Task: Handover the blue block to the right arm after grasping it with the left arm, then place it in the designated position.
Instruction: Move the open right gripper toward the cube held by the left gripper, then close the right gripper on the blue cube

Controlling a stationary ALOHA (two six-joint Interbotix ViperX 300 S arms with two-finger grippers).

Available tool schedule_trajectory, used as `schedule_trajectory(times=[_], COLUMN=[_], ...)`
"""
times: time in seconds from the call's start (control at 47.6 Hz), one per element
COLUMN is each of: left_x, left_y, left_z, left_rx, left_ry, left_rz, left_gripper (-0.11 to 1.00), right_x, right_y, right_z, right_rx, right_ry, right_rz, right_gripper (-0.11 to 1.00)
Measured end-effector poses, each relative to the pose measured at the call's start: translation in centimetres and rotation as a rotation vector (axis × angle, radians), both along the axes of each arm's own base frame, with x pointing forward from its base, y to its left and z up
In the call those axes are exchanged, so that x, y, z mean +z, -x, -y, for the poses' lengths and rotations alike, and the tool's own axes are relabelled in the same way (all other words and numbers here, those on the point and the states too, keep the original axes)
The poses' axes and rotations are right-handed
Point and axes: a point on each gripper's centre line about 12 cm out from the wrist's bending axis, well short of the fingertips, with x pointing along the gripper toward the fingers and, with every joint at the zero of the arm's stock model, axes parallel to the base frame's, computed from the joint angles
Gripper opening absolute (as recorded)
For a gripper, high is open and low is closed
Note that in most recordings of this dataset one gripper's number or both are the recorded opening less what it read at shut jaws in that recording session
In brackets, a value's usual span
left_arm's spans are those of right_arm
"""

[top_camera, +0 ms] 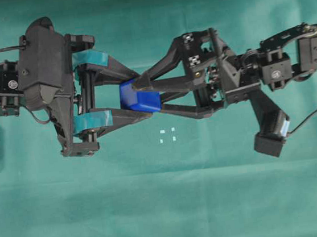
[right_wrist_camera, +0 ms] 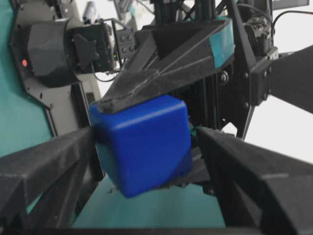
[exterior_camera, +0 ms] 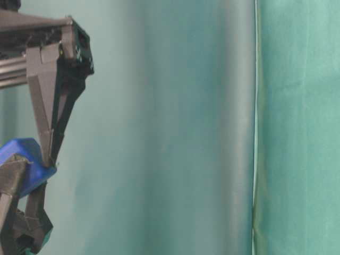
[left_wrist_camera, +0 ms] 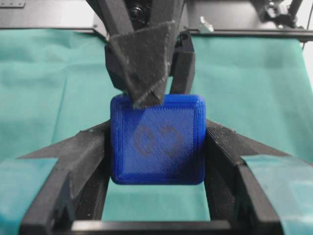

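Handover mid-air: blue block pinched between the left gripper's teal-banded fingers, with the right gripper also closed on its other faces. Designated position sits on the cloth at roughly 5 o'clock from the block. Risk: the right-wrist view shows the block skewed, so it could twist or drop if the left lets go on a weak right grip.

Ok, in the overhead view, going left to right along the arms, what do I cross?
Left arm's gripper → blue block → right arm's gripper, then the right wrist camera hanging further right.
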Motion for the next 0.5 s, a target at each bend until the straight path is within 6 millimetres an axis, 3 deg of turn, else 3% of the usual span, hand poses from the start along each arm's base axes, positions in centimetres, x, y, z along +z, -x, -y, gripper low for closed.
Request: schedule_trajectory(times=[0.504], left_x=[0.01], left_y=[-0.05], left_z=[0.0], left_rx=[0.0], left_ry=[0.0], left_rz=[0.0], left_gripper=[0.47], right_x=[0.06], right_y=[-0.76], right_z=[-0.03], right_rx=[0.002], right_ry=[0.003], right_rz=[0.001], right_gripper=[0.93])
